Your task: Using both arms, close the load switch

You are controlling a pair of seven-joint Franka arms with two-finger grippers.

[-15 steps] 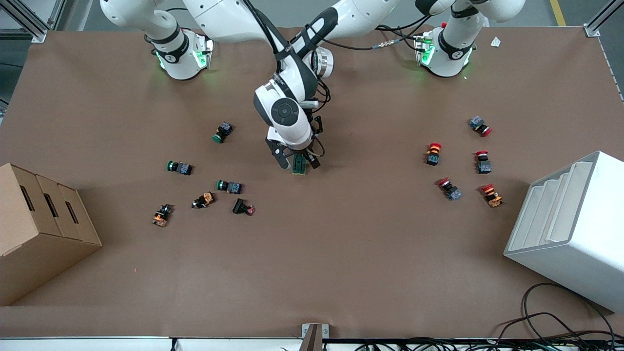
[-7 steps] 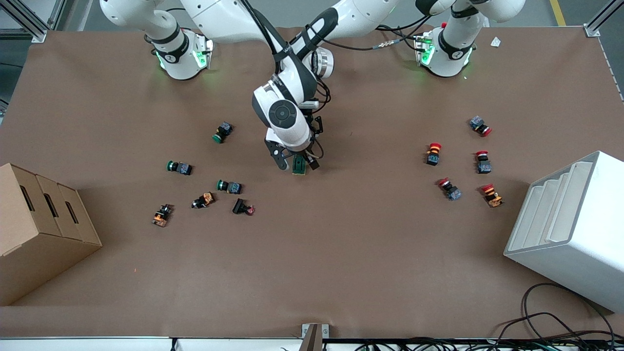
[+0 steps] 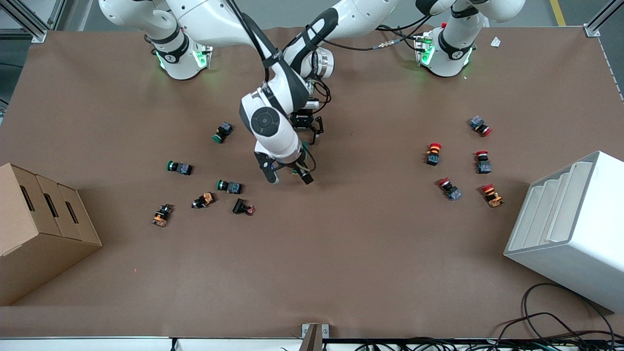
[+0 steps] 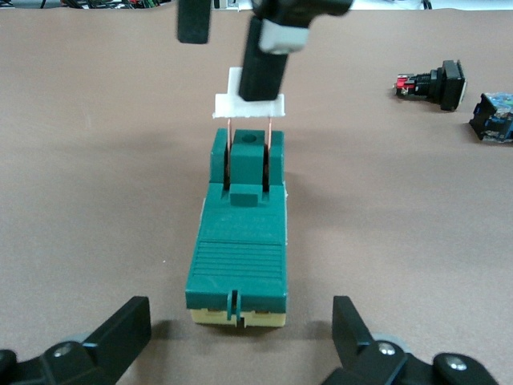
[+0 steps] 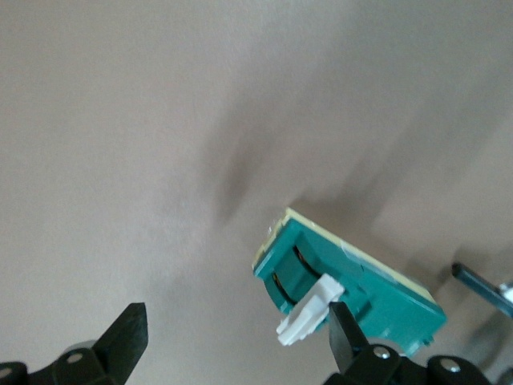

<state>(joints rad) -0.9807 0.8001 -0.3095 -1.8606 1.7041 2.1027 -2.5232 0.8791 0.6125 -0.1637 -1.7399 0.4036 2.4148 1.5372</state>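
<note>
Brown worktop (image 3: 341, 253) | load switch (image 4: 238, 241) between spread left tool (image 4: 240, 341) fingers | right tool (image 5: 232, 353) spread, one finger touching white lever (image 4: 250, 104) | small, hard, light; hold green sides.

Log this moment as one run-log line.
load switch: on table, white lever raised | right gripper: open, one finger at lever | left gripper: open, straddling switch end, not touching

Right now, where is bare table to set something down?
Widest: the strip nearest the camera, between the cardboard box and white rack. Also mid-table between load switch and the red-capped buttons. Crowded: green-capped buttons cluster, and the switch, where left gripper straddles it and right gripper is at its lever, both open.
</note>
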